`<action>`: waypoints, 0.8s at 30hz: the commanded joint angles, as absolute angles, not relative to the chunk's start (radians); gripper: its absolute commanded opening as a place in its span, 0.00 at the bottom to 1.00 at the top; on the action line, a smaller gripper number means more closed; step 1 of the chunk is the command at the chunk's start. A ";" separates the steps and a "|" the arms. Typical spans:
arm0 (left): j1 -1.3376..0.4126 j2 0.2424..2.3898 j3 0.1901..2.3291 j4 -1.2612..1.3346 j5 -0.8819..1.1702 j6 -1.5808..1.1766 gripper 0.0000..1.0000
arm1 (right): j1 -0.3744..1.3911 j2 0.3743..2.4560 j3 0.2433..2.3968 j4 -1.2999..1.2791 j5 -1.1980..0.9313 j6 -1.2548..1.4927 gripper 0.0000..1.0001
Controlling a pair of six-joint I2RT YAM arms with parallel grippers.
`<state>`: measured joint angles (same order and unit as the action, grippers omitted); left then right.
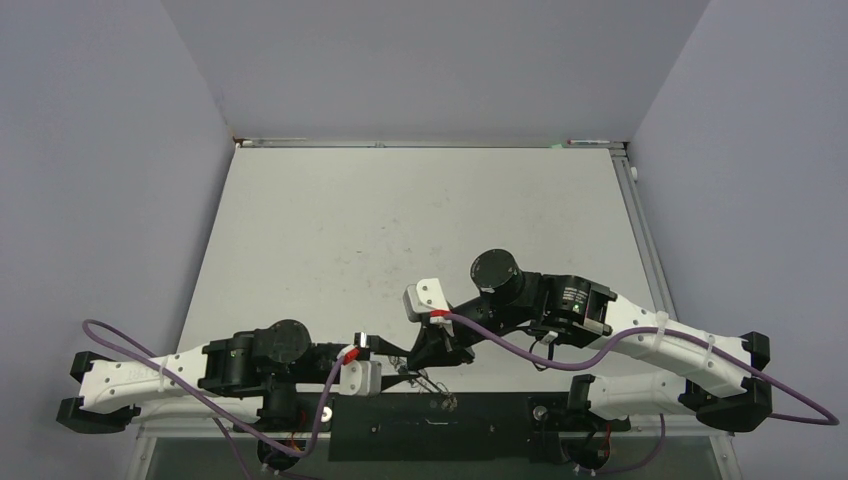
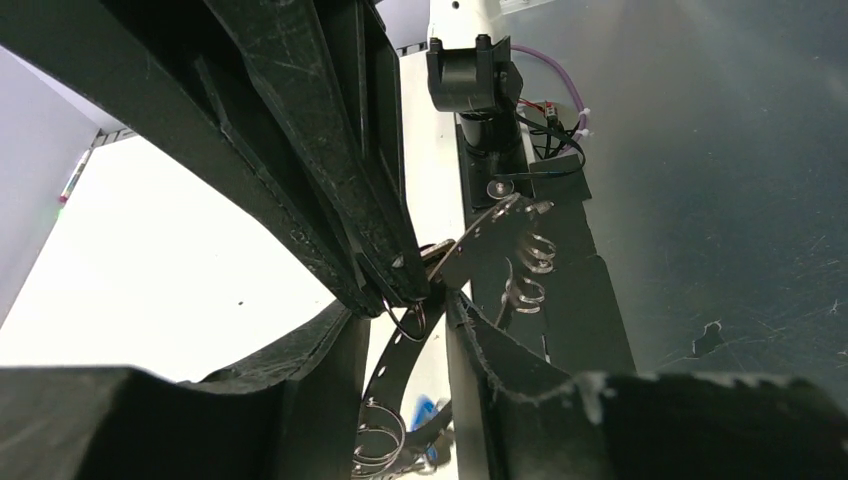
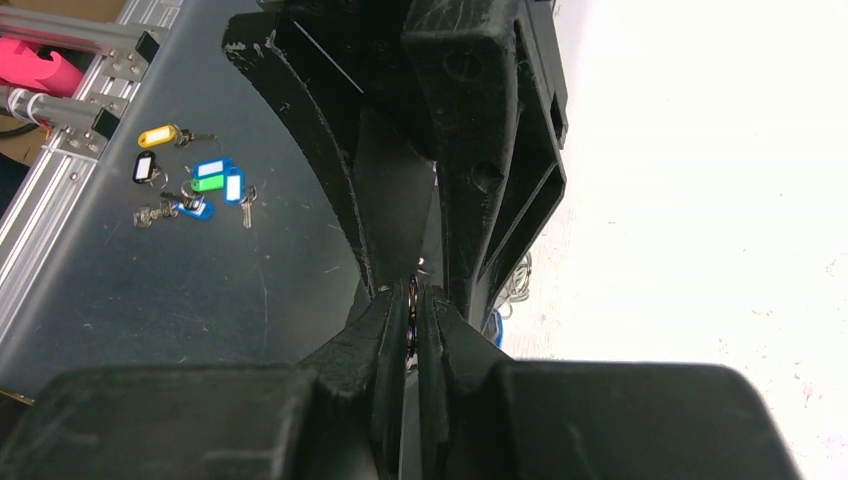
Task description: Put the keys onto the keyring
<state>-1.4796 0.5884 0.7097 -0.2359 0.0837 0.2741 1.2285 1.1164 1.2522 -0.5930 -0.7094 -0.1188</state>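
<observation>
The keyring [image 2: 398, 352], a flat grey band with holes and wire loops on its rim, stands between my left gripper's [image 2: 400, 310] fingers, which are closing on it. In the top view the keyring [image 1: 441, 398] hangs at the table's near edge, below both grippers. My right gripper [image 3: 412, 296] is shut on a thin dark key. The key's small silver loop [image 2: 412, 322] pokes out below the right gripper's tips, against the ring band. The blue key [image 2: 424, 410] hangs low on the ring and also shows in the right wrist view [image 3: 497, 327]. The left gripper [image 1: 398, 372] and the right gripper [image 1: 432, 357] meet tip to tip.
Several spare keys with coloured tags [image 3: 190, 182] lie on the dark surface beyond the table edge, beside an aluminium rail [image 3: 60, 150]. A black base plate [image 1: 430, 425] spans between the arm bases. The white table [image 1: 420, 220] is walled on three sides.
</observation>
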 commanded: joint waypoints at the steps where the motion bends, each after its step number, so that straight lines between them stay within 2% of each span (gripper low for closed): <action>1: -1.483 0.586 0.764 -0.192 0.074 0.258 0.26 | 1.239 1.114 1.244 -0.550 -0.710 -0.130 0.05; 3: -1.483 0.587 0.768 -0.191 0.064 0.249 0.20 | 1.240 1.119 1.244 -0.556 -0.711 -0.132 0.05; 7: -1.481 0.585 0.773 -0.193 0.038 0.231 0.13 | 1.247 1.124 1.240 -0.558 -0.704 -0.135 0.05; 9: -1.482 0.587 0.774 -0.197 0.020 0.229 0.02 | 1.249 1.122 1.242 -0.554 -0.703 -0.134 0.05; 10: -1.482 0.589 0.775 -0.200 0.016 0.229 0.00 | 1.250 1.121 1.242 -0.553 -0.703 -0.135 0.05; 18: -1.478 0.583 0.772 -0.218 -0.018 0.254 0.00 | 1.253 1.114 1.247 -0.545 -0.665 -0.127 0.06; 19: -1.476 0.582 0.770 -0.218 -0.021 0.255 0.00 | 1.253 1.109 1.249 -0.544 -0.656 -0.124 0.11; 22: -1.474 0.580 0.766 -0.218 -0.021 0.252 0.00 | 1.253 1.092 1.251 -0.536 -0.631 -0.118 0.37; 24: -1.474 0.577 0.764 -0.219 -0.017 0.252 0.00 | 1.253 1.077 1.249 -0.528 -0.618 -0.111 0.45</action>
